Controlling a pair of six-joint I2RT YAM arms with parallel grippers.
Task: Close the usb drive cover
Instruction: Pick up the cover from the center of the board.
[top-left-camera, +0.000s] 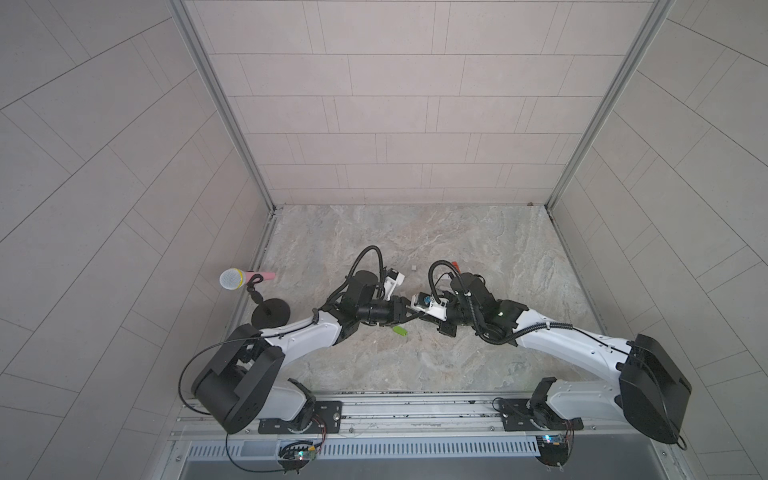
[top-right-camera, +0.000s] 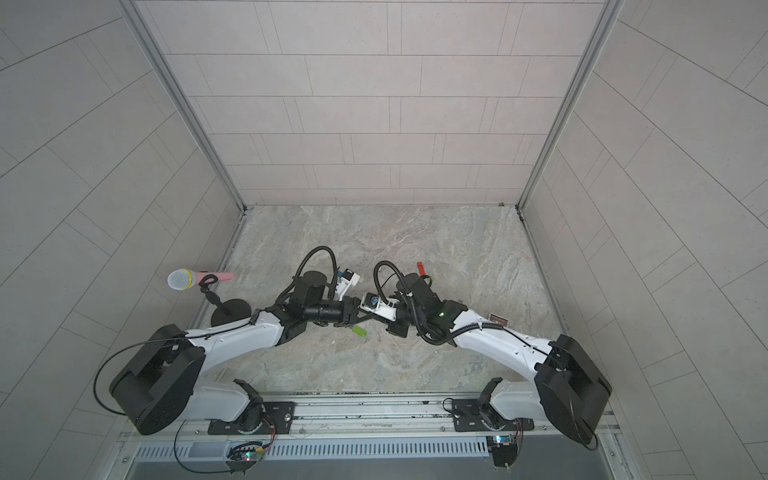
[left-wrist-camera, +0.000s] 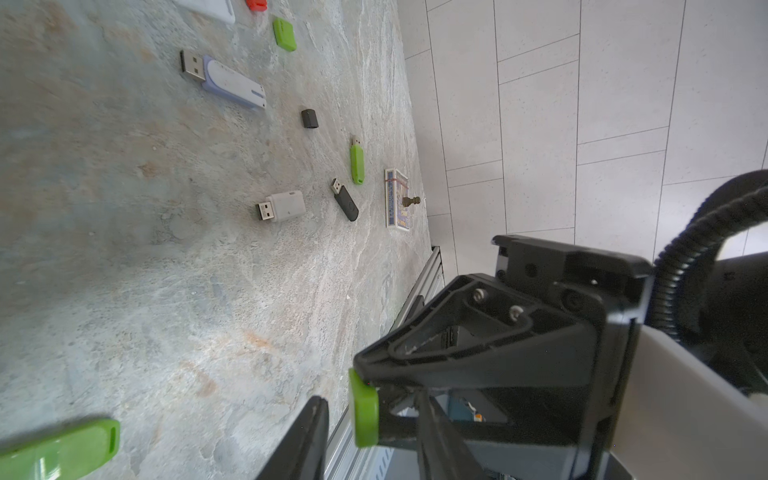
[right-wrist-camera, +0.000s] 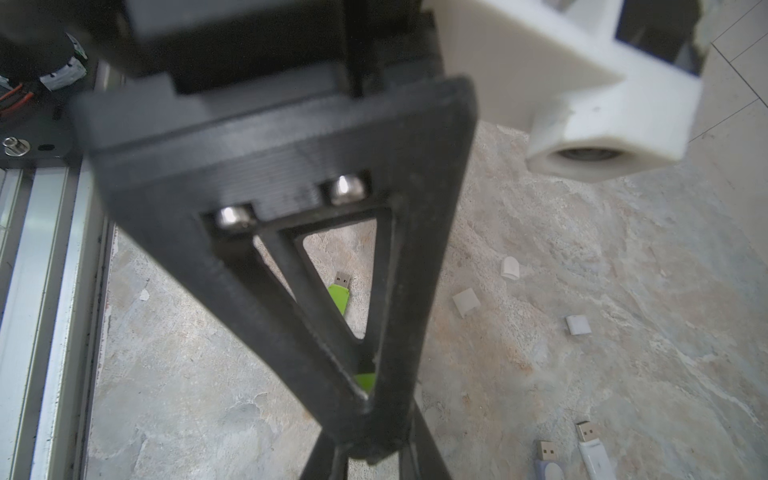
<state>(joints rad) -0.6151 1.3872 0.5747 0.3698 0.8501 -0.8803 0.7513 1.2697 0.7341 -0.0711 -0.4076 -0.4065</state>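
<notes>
A green usb drive (top-left-camera: 400, 331) lies on the stone table just in front of where the two grippers meet. In the right wrist view its metal plug (right-wrist-camera: 343, 277) is bare. My right gripper (right-wrist-camera: 368, 415) is shut on a small green cover (left-wrist-camera: 363, 409), holding it above the table. The cover shows as a green sliver (right-wrist-camera: 365, 381) between the shut fingers. My left gripper (left-wrist-camera: 370, 397) stands partly open with one finger (left-wrist-camera: 311, 436) on each side of the cover, and a gap shows on both sides. In both top views the fingertips overlap and hide the cover.
Several other drives lie on the right: a white-blue one (left-wrist-camera: 232, 83), a white one (left-wrist-camera: 280, 206), a black one (left-wrist-camera: 345, 199) and a green one (left-wrist-camera: 356, 160). A black cap (left-wrist-camera: 309, 118) and white caps (right-wrist-camera: 465, 302) are loose. A microphone (top-left-camera: 232, 278) stands at the left.
</notes>
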